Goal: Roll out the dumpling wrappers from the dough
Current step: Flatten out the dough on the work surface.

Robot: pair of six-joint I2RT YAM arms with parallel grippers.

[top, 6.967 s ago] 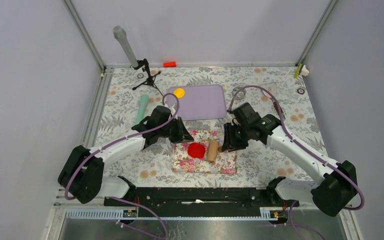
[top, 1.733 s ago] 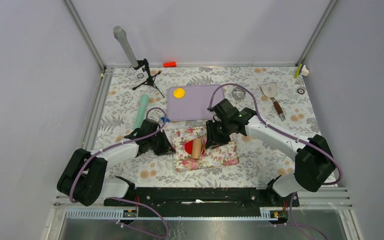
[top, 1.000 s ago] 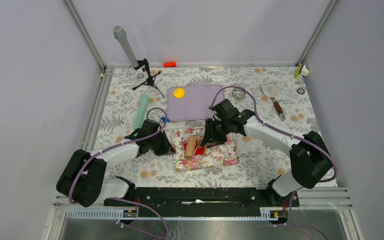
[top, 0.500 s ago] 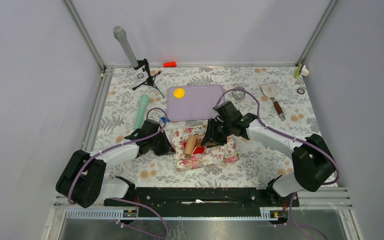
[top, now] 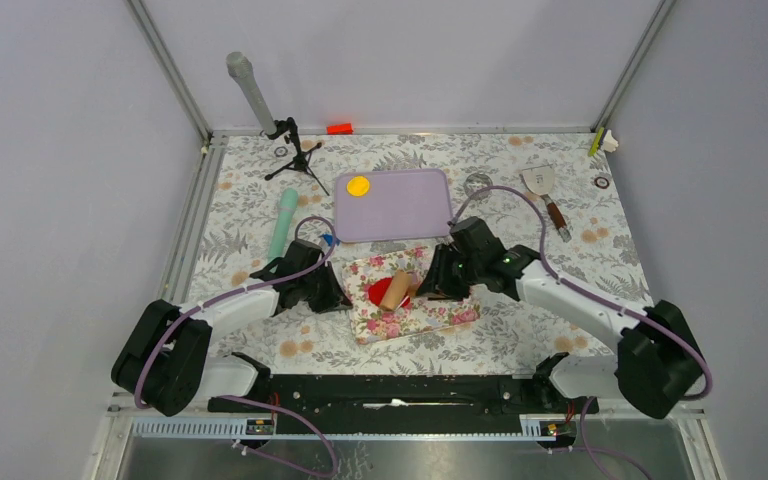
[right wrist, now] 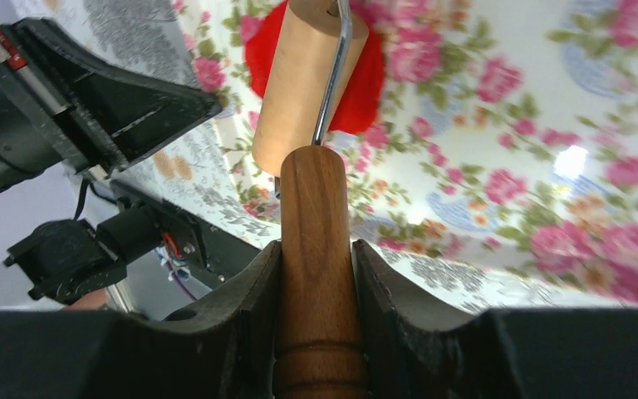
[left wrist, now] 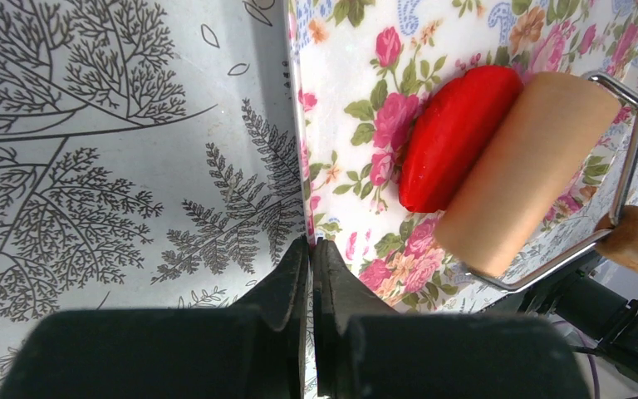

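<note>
While being pressed, dough (left wrist: 449, 137): bright red soft clay lump, on floral-printed mat (left wrist: 357, 50), half beneath pale wooden wire-framed roller (left wrist: 523, 170).
Right gripper (right wrist: 316, 259): clamped on roller's wooden handle.
Left gripper (left wrist: 311, 266): closed, pinching mat edge.
Risk: skewed roller leaves uneven thickness; clay may stick; mat slides if pinch slips.

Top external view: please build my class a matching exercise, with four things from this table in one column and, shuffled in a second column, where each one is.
Column one:
1. yellow disc
2. red dough
3. wooden roller
4. spatula

Column two:
A. gripped by its handle in the right gripper
B. lying on the table, far right
C. on the purple board, far left corner
D. on the floral mat, partly under the roller drum

Pairs: 1-C, 2-D, 3-A, 4-B.
</note>
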